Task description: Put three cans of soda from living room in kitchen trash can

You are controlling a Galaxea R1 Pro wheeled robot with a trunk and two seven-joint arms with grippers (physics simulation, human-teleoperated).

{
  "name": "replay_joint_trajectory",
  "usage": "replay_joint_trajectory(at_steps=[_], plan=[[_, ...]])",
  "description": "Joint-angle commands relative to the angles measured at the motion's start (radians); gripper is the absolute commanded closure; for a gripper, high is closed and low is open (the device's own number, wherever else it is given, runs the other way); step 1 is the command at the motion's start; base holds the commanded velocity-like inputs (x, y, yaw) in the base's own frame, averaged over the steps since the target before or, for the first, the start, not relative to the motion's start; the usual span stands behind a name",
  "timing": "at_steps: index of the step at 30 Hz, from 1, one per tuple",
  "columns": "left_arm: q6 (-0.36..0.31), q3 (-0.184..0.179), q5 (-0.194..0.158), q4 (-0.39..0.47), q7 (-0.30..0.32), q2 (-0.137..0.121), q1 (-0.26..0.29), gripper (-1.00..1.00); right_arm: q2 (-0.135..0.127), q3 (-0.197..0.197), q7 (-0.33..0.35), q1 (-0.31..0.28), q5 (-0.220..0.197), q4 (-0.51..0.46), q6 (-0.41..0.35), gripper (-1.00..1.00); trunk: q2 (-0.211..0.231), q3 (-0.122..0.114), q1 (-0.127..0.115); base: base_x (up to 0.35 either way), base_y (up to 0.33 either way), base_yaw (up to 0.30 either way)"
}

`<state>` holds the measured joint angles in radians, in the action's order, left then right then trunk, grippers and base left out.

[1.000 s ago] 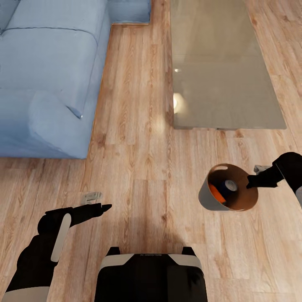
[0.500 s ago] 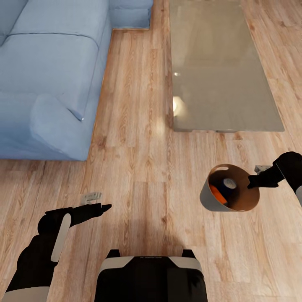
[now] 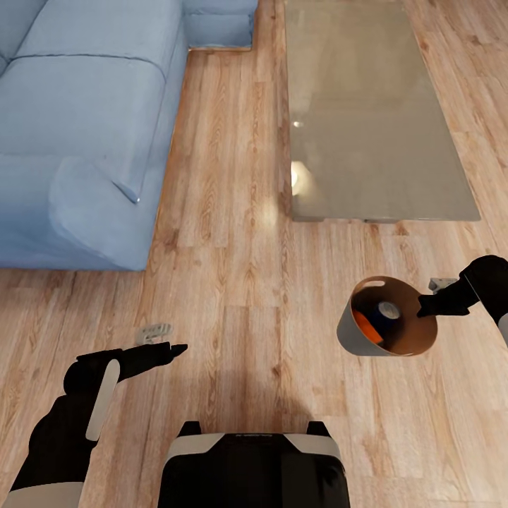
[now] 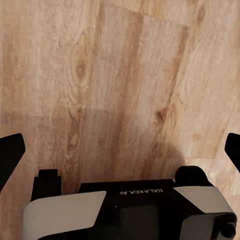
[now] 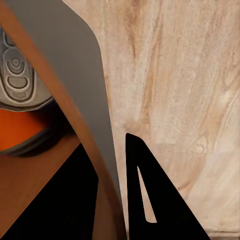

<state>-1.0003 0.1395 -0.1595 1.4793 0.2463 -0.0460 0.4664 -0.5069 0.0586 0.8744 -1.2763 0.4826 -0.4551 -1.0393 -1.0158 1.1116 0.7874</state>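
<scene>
Over the wood floor, right end effector (image 3: 425, 306) clamps the tash can (image 3: 384, 316) rim; cans of soda (image 3: 377, 317) lie inside, mouth tilted toward robot. Left end effector (image 3: 166, 350) idle, fingers apart.

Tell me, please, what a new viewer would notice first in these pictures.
First, the bin, held off the wood floor at the right, the right gripper pinching its rim, with an orange can and a blue can inside. Then the blue sofa at the upper left and the glass table beside it.
</scene>
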Motion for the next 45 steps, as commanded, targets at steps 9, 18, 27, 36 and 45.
replay_joint_trajectory(at_steps=[9,18,27,36,45], plan=[[0.0,0.0,0.0,-0.002,-0.001,0.0,0.0,-1.0,0.002,0.004,0.002,0.0,0.033,-0.004,-0.008,1.0,-0.063,0.028,0.034,0.0,0.0,0.0],[0.002,0.0,0.001,-0.005,-0.002,0.0,0.0,-1.0,0.0,0.005,0.003,0.001,0.052,-0.009,-0.008,1.0,-0.126,0.056,0.069,0.0,0.0,0.0],[0.002,0.0,0.001,-0.005,-0.002,0.0,0.0,-1.0,0.005,0.003,0.005,0.003,0.051,-0.011,-0.008,1.0,-0.189,0.085,0.103,0.0,0.0,0.0],[0.002,0.0,0.001,-0.005,-0.001,0.0,0.0,-1.0,0.004,0.004,0.006,0.003,0.049,-0.011,-0.008,1.0,-0.252,0.113,0.138,0.0,0.0,0.0],[0.003,0.0,0.001,-0.005,-0.001,0.0,0.0,-1.0,0.006,0.007,0.006,0.003,0.051,-0.011,-0.008,1.0,-0.315,0.141,0.172,0.0,0.0,0.0]])
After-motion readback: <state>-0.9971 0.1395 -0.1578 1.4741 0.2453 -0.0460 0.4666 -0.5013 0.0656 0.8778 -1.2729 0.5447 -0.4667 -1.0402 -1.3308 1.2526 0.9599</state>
